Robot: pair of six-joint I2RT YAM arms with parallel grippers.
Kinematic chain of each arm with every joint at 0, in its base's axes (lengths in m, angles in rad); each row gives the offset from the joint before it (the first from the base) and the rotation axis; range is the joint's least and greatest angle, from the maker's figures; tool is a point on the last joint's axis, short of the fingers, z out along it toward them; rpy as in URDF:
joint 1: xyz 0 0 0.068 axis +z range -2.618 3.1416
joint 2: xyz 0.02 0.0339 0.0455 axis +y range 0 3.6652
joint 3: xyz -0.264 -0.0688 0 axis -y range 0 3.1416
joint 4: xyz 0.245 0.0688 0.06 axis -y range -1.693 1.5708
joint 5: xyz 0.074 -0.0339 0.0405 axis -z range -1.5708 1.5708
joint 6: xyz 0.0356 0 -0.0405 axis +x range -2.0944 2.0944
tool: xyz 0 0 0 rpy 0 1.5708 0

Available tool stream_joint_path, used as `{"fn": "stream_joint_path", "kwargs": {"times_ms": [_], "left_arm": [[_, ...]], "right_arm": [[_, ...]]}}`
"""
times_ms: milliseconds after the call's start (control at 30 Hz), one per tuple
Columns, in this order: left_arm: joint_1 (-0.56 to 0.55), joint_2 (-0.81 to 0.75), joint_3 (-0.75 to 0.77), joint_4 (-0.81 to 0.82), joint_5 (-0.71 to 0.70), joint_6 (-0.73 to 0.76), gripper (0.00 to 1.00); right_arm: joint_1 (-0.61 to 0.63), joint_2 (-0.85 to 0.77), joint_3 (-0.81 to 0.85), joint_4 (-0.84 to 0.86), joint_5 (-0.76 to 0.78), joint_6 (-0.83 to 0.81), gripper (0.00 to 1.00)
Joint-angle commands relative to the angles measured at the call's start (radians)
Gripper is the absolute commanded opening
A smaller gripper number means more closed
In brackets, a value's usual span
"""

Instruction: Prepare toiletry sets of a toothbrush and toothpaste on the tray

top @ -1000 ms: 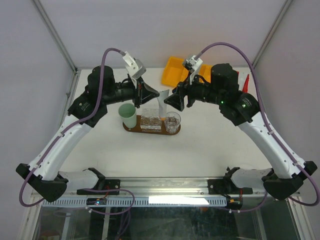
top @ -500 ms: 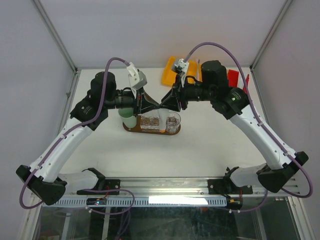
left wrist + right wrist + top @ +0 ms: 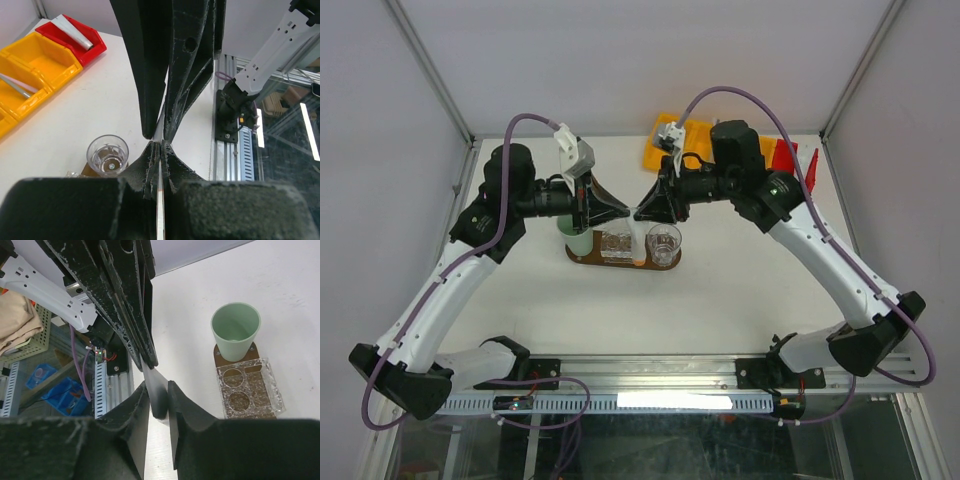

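A small white toothpaste tube [image 3: 638,238] hangs with its orange tip down over the dark-brown oval tray [image 3: 582,258], between the clear holder and the glass. My left gripper [image 3: 628,210] and right gripper [image 3: 643,209] meet tip to tip above it, the left shut on the tube, the right still closing. In the left wrist view my left gripper [image 3: 160,148] pinches the tube [image 3: 160,200] edge-on. In the right wrist view my right gripper [image 3: 159,391] is closing around the tube [image 3: 155,377] body, while the left fingers hold its flat end. A thin grey toothbrush [image 3: 15,86] lies in the yellow bin [image 3: 35,65].
On the tray stand a mint-green cup [image 3: 575,232], a clear holder with round holes [image 3: 615,245] and a clear glass [image 3: 665,243]. The yellow bin [image 3: 665,135] and a red bin [image 3: 785,155] sit at the back; the red bin [image 3: 75,35] holds another tube.
Both wrists have shifted left and closed in tip to tip. The tube has come down from above the tray's back edge to hang over the tray.
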Motion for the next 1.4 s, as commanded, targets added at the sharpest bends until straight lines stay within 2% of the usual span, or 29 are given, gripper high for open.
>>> {"fn": "stream_joint_path", "kwargs": {"times_ms": [0, 67, 167, 333, 400, 500, 567, 600, 667, 700, 800, 900, 1067, 1133, 1300, 1367], "left_arm": [[0.017, -0.018, 0.004, 0.090, 0.065, -0.006, 0.00], [0.023, -0.017, 0.004, 0.090, 0.070, -0.007, 0.00], [0.031, -0.014, 0.004, 0.090, 0.083, -0.009, 0.00], [0.037, -0.009, 0.003, 0.090, 0.097, -0.012, 0.00], [0.038, -0.008, 0.002, 0.090, 0.100, -0.012, 0.00], [0.044, -0.009, 0.002, 0.090, 0.097, -0.015, 0.00], [0.056, -0.009, 0.012, 0.092, 0.080, -0.024, 0.00], [0.065, -0.010, 0.015, 0.097, 0.065, -0.032, 0.10], [0.086, -0.015, 0.012, 0.144, 0.014, -0.079, 0.52], [0.099, -0.018, 0.010, 0.173, -0.015, -0.106, 0.66], [0.150, -0.028, 0.004, 0.263, -0.138, -0.217, 0.96], [0.207, -0.029, -0.003, 0.361, -0.243, -0.330, 0.99], [0.251, -0.007, 0.020, 0.395, -0.656, -0.442, 0.99], [0.274, -0.006, 0.005, 0.408, -0.762, -0.452, 0.99], [0.333, -0.052, -0.102, 0.502, -0.802, -0.431, 0.99], [0.373, -0.067, -0.144, 0.524, -0.761, -0.446, 0.99]], "right_arm": [[-0.002, 0.011, 0.046, 0.037, -0.040, 0.001, 0.19], [-0.003, 0.012, 0.045, 0.039, -0.042, -0.001, 0.16], [-0.003, 0.017, 0.050, 0.039, -0.057, -0.002, 0.22], [-0.003, 0.023, 0.062, 0.033, -0.059, -0.009, 0.24], [-0.002, 0.026, 0.070, 0.029, -0.061, -0.009, 0.18], [-0.003, 0.026, 0.073, 0.038, -0.065, -0.011, 0.00], [-0.002, 0.025, 0.065, 0.053, -0.092, -0.027, 0.00], [-0.002, 0.024, 0.053, 0.071, -0.099, -0.036, 0.00], [-0.003, 0.019, 0.024, 0.113, -0.075, -0.064, 0.00], [-0.002, 0.016, 0.009, 0.133, -0.043, -0.073, 0.00], [-0.003, 0.010, -0.030, 0.189, 0.030, -0.108, 0.00], [-0.003, -0.001, -0.079, 0.270, 0.095, -0.127, 0.00], [0.004, 0.006, -0.135, 0.410, 0.173, -0.136, 0.00], [0.013, 0.010, -0.148, 0.451, 0.195, -0.143, 0.00], [0.051, 0.022, -0.168, 0.519, 0.239, -0.195, 0.00], [0.065, 0.031, -0.177, 0.546, 0.243, -0.217, 0.00]]}}
